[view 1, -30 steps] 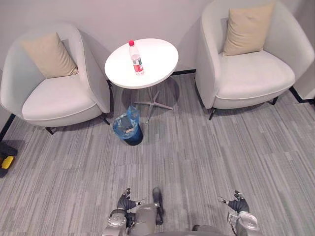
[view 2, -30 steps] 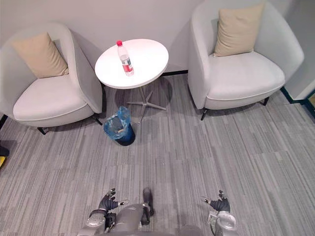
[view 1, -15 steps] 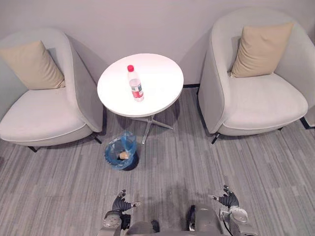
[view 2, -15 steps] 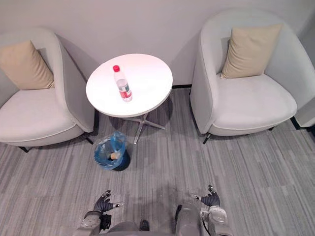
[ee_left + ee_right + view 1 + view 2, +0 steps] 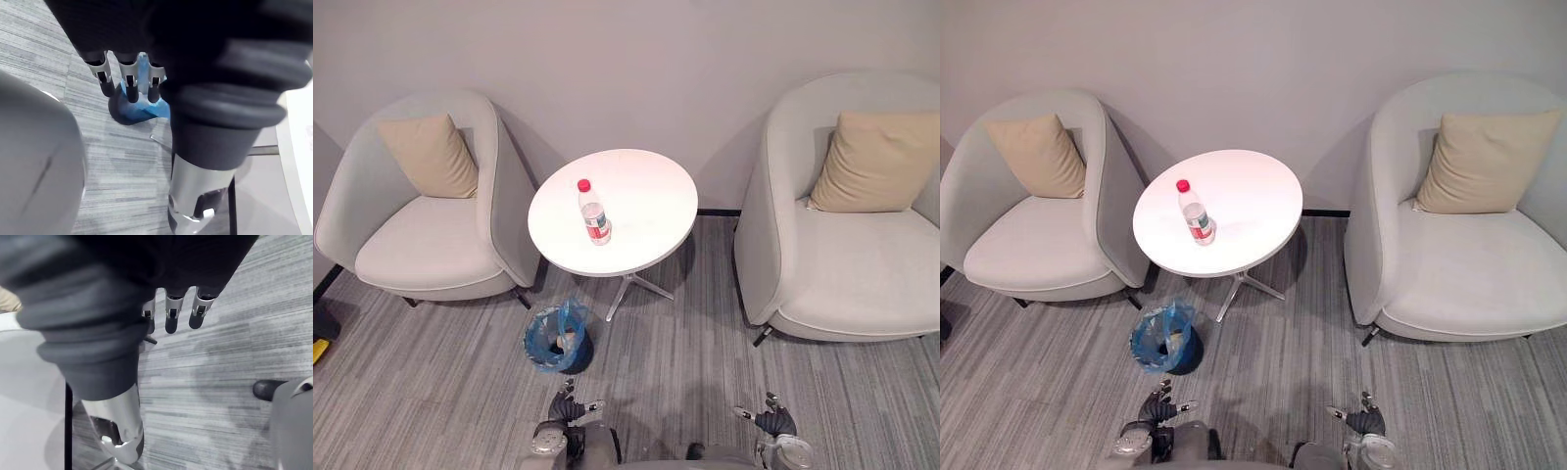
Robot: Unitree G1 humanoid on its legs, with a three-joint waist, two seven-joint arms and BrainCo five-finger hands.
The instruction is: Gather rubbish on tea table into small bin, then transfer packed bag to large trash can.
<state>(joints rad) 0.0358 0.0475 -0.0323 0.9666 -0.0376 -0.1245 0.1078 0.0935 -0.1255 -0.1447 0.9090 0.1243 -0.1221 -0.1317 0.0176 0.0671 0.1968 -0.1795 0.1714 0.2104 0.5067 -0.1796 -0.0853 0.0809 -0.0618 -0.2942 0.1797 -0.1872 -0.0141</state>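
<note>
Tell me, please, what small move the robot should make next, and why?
Probably a step closer to the table: the bottle stands upright on it, while the left hand and right hand hang open and empty, well short of it. The small bin sits on the floor beside it.

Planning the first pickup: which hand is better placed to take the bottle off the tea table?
Left, probably. The left hand hangs open almost in line with the bottle and the small bin; the right hand, also open, sits well off to the side.
</note>
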